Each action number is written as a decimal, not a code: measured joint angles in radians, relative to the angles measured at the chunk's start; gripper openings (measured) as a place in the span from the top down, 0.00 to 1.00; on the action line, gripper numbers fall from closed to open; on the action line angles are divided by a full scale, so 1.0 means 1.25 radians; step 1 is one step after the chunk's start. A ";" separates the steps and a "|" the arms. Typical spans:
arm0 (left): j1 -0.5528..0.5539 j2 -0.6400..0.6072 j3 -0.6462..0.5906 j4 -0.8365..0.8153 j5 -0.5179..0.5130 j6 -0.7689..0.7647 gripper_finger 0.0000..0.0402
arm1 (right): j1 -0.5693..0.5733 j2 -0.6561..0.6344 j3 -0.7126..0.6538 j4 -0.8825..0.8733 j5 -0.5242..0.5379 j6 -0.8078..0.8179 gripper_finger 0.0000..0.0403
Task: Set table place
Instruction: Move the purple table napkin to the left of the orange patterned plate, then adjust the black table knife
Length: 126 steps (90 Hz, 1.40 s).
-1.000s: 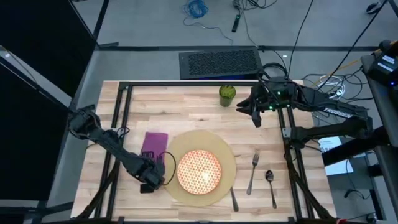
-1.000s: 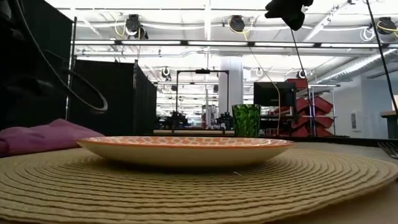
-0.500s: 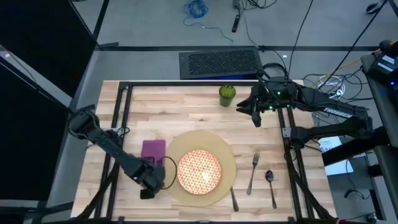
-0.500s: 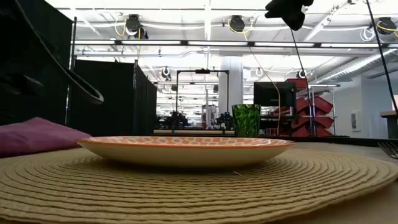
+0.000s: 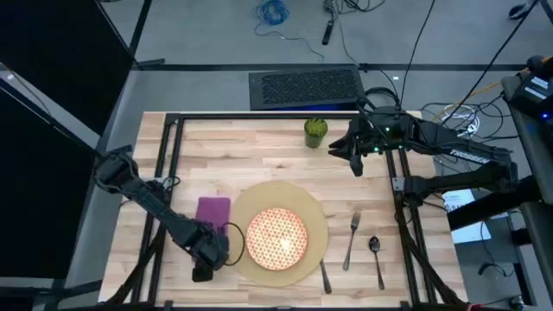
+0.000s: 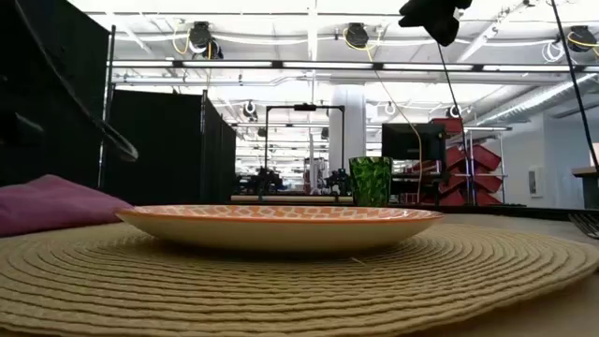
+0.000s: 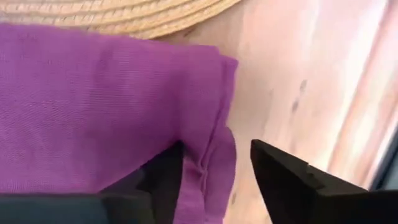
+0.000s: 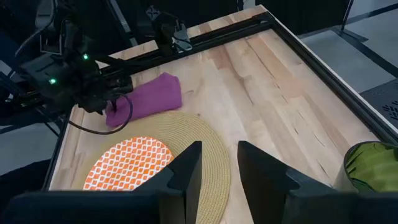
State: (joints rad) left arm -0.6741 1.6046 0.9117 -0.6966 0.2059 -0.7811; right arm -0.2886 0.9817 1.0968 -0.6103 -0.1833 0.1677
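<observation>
**Napkin pulled straight beside the mat, left gripper backing toward the near edge**

Over the last three seconds I watched my left gripper (image 5: 204, 266) slide down the table (image 5: 259, 142) toward the near edge. The purple napkin (image 5: 212, 210) went with it at first: three seconds ago it lay skewed, and now it sits squared up just beside the left rim of the mat (image 5: 313, 226). I judge the napkin step close to done; what's left is to let go cleanly without dragging it further.

The mat lies at the table's near middle with the plate (image 5: 276, 236) on it, fork (image 5: 351, 238), spoon (image 5: 376, 257) and knife (image 5: 324, 276) on its right, and the green cup (image 5: 315, 131) near the far edge. The right gripper (image 5: 353, 155) hangs near the cup, unmoved, its fingers parted and empty in the right wrist view.

The high view hides the left fingers under the wrist. The left wrist view fills that in: the two fingers stand narrowly apart, astride the napkin's (image 7: 93, 106) folded edge, with bare wood past it and the mat's (image 7: 124, 15) rim beyond. Whether they pinch the cloth or merely straddle it, I can't tell. The low view adds only that the napkin (image 6: 47, 201) rises in a hump beside the mat (image 6: 299, 281).
</observation>
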 joint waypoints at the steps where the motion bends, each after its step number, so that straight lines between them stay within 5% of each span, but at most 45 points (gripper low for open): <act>1: 0.001 0.000 0.003 -0.002 0.002 0.000 0.54 | 0.000 0.000 0.000 0.000 0.000 0.000 0.77; 22: 0.022 -0.011 0.104 -0.170 0.018 0.006 0.51 | 0.000 0.000 0.000 0.001 0.000 0.000 0.77; 43: 0.040 -0.065 0.151 -0.249 -0.077 0.004 0.51 | 0.000 0.000 0.000 0.032 0.000 -0.049 0.77; 60: 0.047 -0.168 0.152 -0.120 -0.376 0.082 0.51 | 0.001 0.003 0.001 0.065 -0.002 -0.043 0.77; 74: 0.039 -0.272 0.153 -0.046 -0.673 0.152 0.51 | 0.024 0.004 0.001 -0.063 0.039 0.082 0.77; 95: -0.034 -0.358 0.137 -0.036 -1.056 0.217 0.51 | 0.229 0.001 -0.017 -0.233 0.294 0.381 0.77; 111: -0.054 -0.371 0.093 -0.054 -1.090 0.211 0.51 | 0.453 -0.001 -0.141 -0.140 0.428 0.700 0.77; 126: -0.054 -0.370 0.074 -0.054 -1.084 0.198 0.51 | 0.624 0.024 -0.314 0.129 0.506 0.924 0.77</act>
State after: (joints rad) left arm -0.7420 1.1422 1.0037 -0.7641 -1.1487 -0.5335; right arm 0.4913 1.0122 0.7042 -0.4488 0.4496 1.3223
